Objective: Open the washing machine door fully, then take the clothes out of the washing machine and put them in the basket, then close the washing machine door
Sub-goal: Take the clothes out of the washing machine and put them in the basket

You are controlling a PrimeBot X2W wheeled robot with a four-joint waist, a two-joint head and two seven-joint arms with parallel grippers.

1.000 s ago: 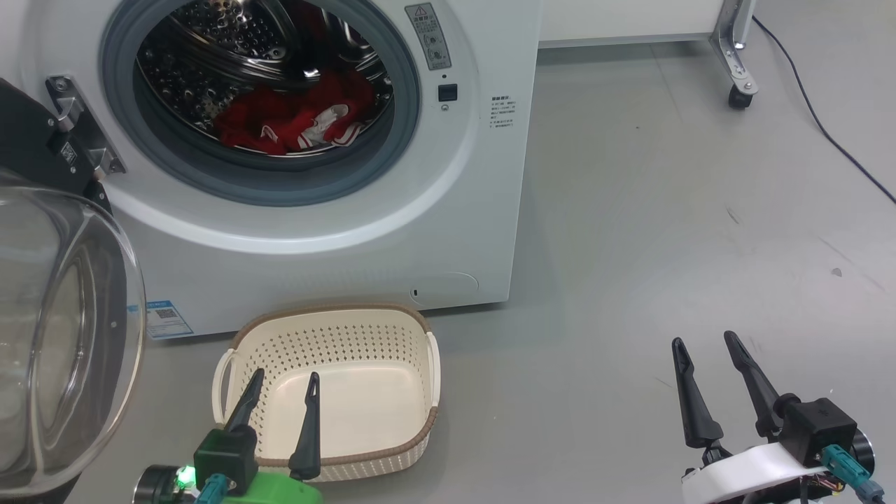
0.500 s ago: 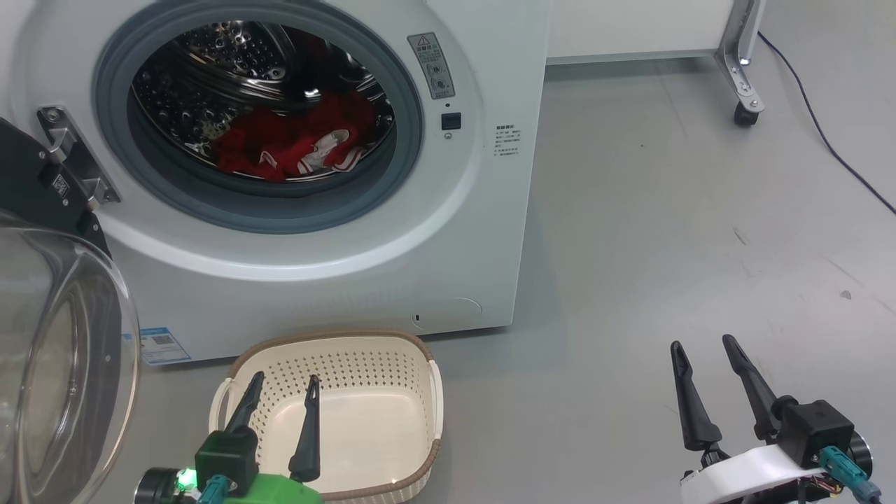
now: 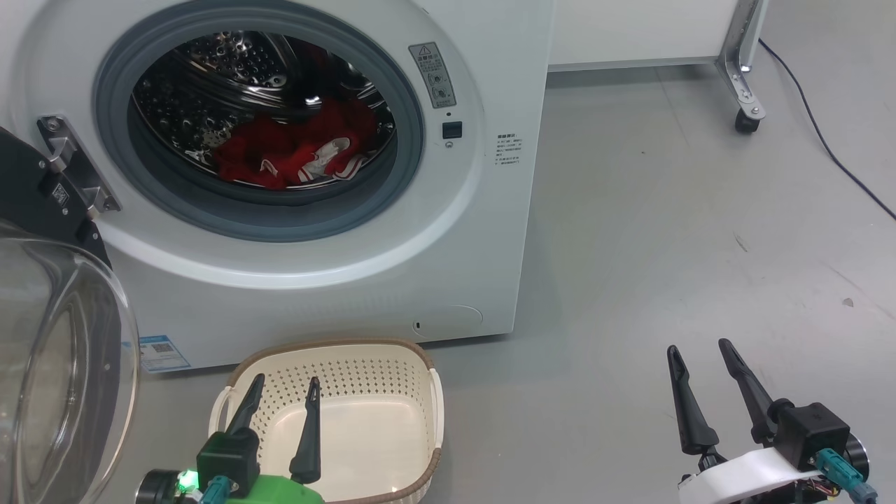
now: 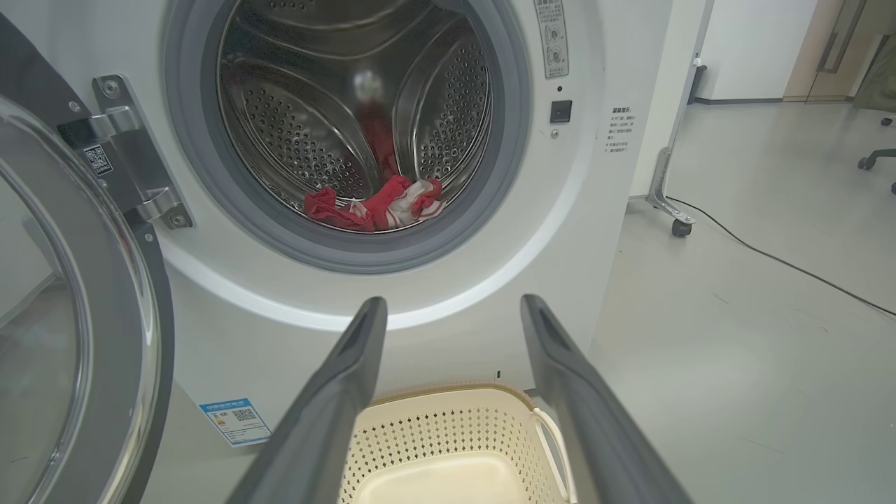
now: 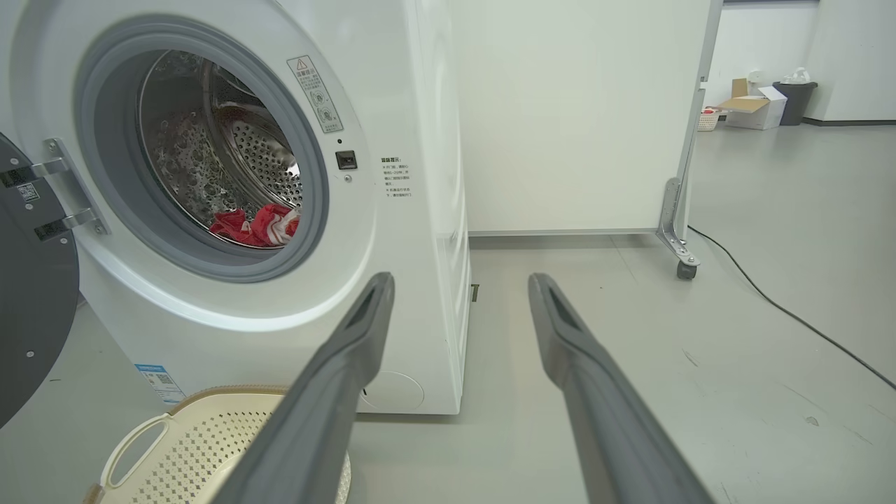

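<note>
A: Way into the washing machine [image 3: 483,231]?
B: Unblocked. washing machine door [image 3: 49,385] swung out left, hinge [image 3: 70,164] juts at the rim.
A: Lower down?
B: basket [image 3: 350,378] sits just before the front; floor [image 3: 665,245] right of it bare.

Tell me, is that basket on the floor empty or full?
Empty: the basket has a bare cream bottom; the red clothes lie in the drum.

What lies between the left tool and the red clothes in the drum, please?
In the left wrist view, the cream basket, then the washing machine's white front and grey door seal.
</note>
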